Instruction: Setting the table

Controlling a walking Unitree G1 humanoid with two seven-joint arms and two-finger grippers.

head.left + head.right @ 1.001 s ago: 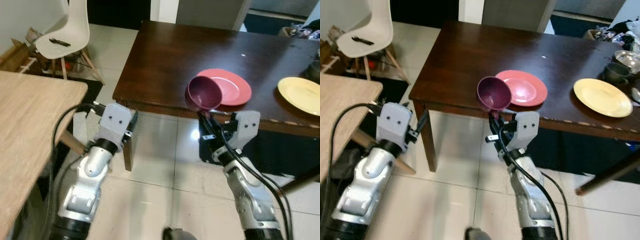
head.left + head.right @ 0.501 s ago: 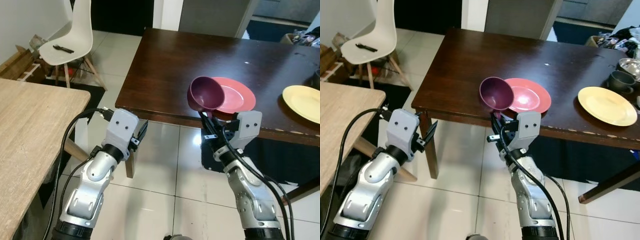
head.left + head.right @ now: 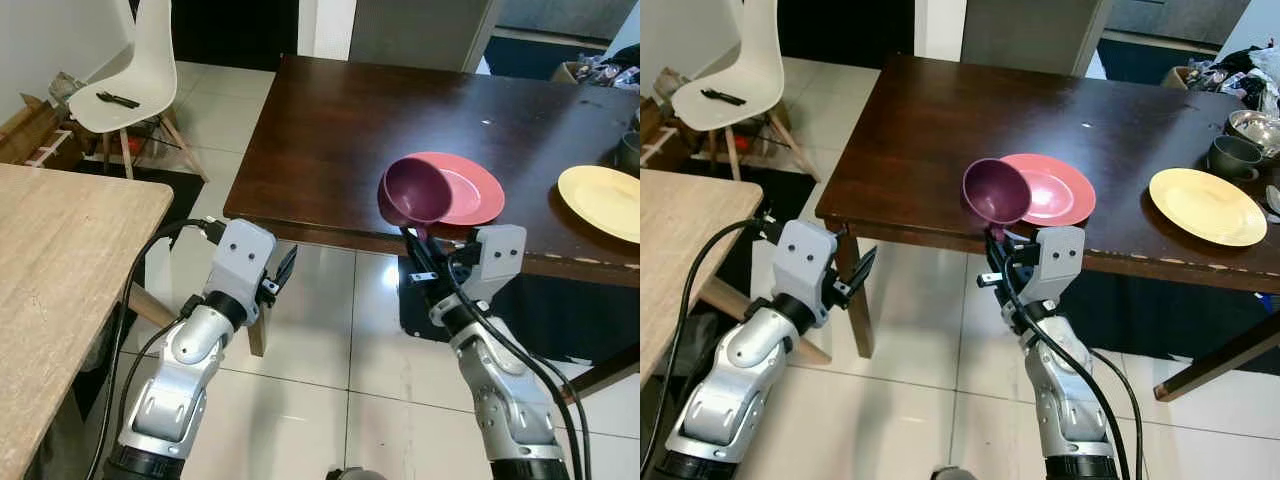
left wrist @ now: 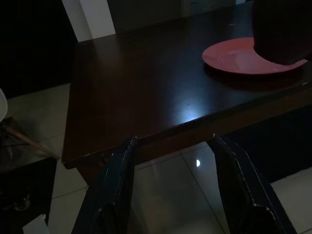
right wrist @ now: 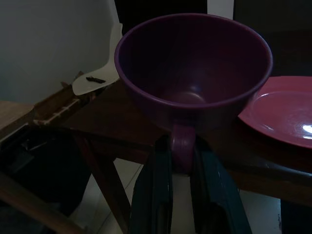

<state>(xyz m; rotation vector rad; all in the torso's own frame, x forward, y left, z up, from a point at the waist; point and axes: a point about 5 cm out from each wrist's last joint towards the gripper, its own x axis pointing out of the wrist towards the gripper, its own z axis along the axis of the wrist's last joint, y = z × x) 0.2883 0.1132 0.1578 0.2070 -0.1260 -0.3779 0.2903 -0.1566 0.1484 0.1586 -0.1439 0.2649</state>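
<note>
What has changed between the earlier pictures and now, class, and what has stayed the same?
The left tool has shifted a little, fingers open. The right tool stays shut on the purple cup, still held above the table's near edge beside the red plate. The yellow plate is unmoved.

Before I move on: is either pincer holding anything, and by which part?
The right pincer holds the purple bowl by its handle; the left pincer is open, empty.
</note>
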